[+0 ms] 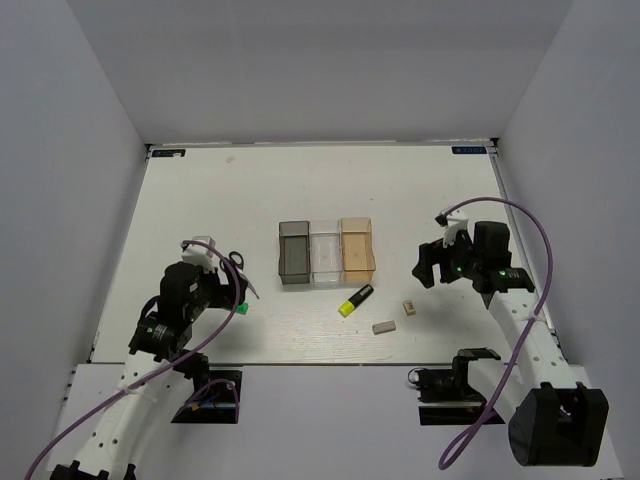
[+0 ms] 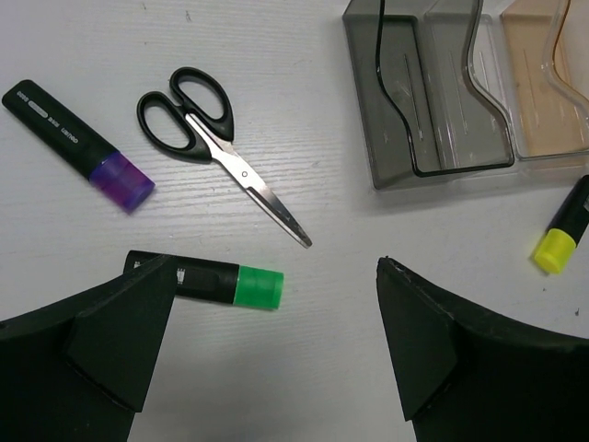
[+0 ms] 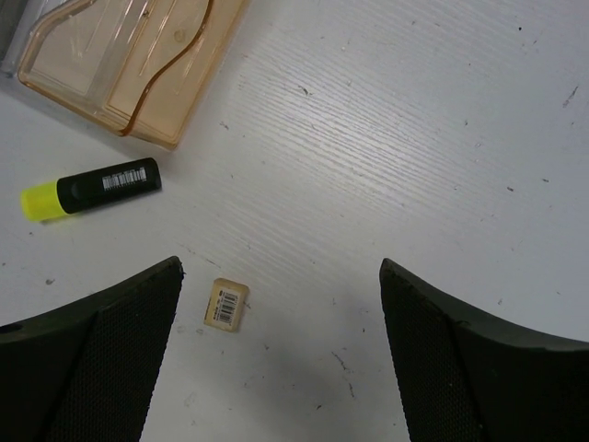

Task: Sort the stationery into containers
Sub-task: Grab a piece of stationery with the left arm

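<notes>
Left fingers (image 2: 101, 350): apart, empty.
Green highlighter (image 2: 230, 281): between them, tail behind one finger.
Right fingers (image 3: 92, 359): apart, empty.
Beige eraser (image 3: 226, 305): between them, just beside one.

The green highlighter (image 2: 225, 280) lies across the gap of the left gripper (image 2: 276, 265), its black end under one finger; scissors (image 2: 216, 147) and a purple highlighter (image 2: 78, 145) crowd the table (image 2: 322, 350) just beyond. Inside the right gripper (image 3: 281, 267) lies bare table, with only a beige eraser (image 3: 226, 305) near one finger. The bins (image 1: 312, 250) seem to touch, leaving no passage between.
</notes>
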`<act>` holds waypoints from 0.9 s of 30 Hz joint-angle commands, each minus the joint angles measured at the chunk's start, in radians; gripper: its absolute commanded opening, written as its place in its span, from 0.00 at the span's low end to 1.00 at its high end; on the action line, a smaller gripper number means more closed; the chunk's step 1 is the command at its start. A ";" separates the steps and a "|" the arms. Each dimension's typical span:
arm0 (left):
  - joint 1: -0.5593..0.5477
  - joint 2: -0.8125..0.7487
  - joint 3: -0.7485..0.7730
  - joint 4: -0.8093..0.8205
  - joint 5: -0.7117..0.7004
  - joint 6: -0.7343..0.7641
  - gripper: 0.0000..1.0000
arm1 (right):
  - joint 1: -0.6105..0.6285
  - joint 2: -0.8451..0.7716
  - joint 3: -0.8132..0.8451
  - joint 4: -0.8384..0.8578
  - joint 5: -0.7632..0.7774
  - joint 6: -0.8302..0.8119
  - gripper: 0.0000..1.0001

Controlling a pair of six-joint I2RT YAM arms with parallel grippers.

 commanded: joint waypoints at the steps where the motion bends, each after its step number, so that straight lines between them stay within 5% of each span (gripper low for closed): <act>1: 0.005 0.003 0.042 -0.024 0.003 -0.014 0.97 | -0.003 -0.032 -0.035 0.026 -0.003 -0.068 0.88; 4: 0.005 -0.003 0.042 -0.030 -0.001 -0.022 0.93 | -0.003 -0.038 -0.044 0.022 0.014 -0.098 0.80; 7: 0.006 -0.008 0.045 -0.034 0.000 -0.029 0.83 | -0.006 -0.044 -0.055 0.020 0.040 -0.108 0.37; 8: 0.006 -0.008 0.046 -0.038 0.005 -0.032 0.77 | -0.019 -0.030 -0.051 0.013 0.034 -0.110 0.09; 10: 0.006 -0.012 0.045 -0.037 0.008 -0.035 0.62 | -0.036 -0.021 -0.049 -0.001 0.027 -0.122 0.00; 11: 0.005 -0.012 0.045 -0.037 0.009 -0.040 0.42 | -0.035 -0.013 -0.052 -0.003 0.023 -0.130 0.00; 13: 0.006 -0.014 0.045 -0.038 0.013 -0.042 0.24 | -0.073 -0.007 -0.057 -0.001 0.023 -0.137 0.04; 14: 0.008 -0.018 0.046 -0.040 0.011 -0.043 0.11 | -0.085 -0.001 -0.060 -0.001 0.025 -0.141 0.21; 17: 0.006 -0.034 0.048 -0.044 0.002 -0.051 0.00 | -0.115 -0.001 -0.066 -0.009 0.010 -0.151 0.50; 18: 0.006 -0.035 0.049 -0.044 -0.003 -0.051 0.00 | -0.134 -0.003 -0.067 -0.018 -0.012 -0.156 0.75; 21: 0.006 -0.048 0.045 -0.044 -0.003 -0.058 0.08 | -0.171 -0.004 -0.063 -0.047 -0.073 -0.182 0.88; 22: 0.005 -0.048 0.045 -0.043 -0.004 -0.058 0.18 | -0.176 -0.004 -0.064 -0.049 -0.081 -0.188 0.90; 23: 0.006 -0.048 0.043 -0.049 -0.003 -0.063 0.49 | -0.196 -0.004 -0.067 -0.061 -0.101 -0.194 0.90; 24: 0.006 -0.048 0.043 -0.049 -0.003 -0.068 0.67 | -0.200 -0.003 -0.067 -0.055 -0.104 -0.194 0.90; 27: 0.006 -0.048 0.043 -0.055 -0.032 -0.071 0.92 | -0.228 0.004 -0.070 -0.053 -0.115 -0.200 0.90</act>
